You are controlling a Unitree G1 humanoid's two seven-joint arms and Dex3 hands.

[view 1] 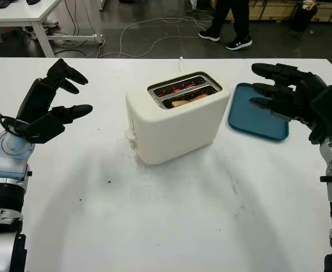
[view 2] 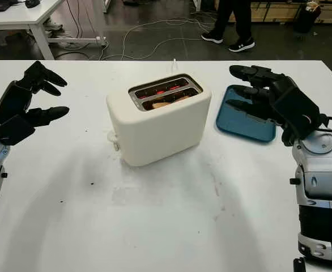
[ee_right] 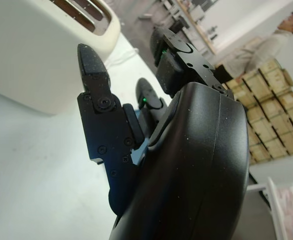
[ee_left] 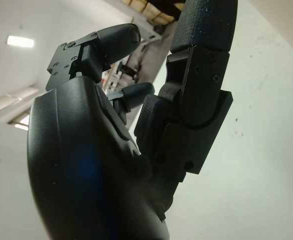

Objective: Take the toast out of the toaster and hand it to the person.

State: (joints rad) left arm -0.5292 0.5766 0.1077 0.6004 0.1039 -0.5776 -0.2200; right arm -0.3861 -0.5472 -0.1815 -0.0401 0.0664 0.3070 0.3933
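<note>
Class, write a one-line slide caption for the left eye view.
Toast sits in the glowing toaster; open left hand and right hand flank it.

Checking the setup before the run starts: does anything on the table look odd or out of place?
The toaster sits askew, turned at an angle to the table edge, and its heating elements glow red with toast in the near slot. Dark specks dot the table. Both robot hands, left and right, are open.
</note>
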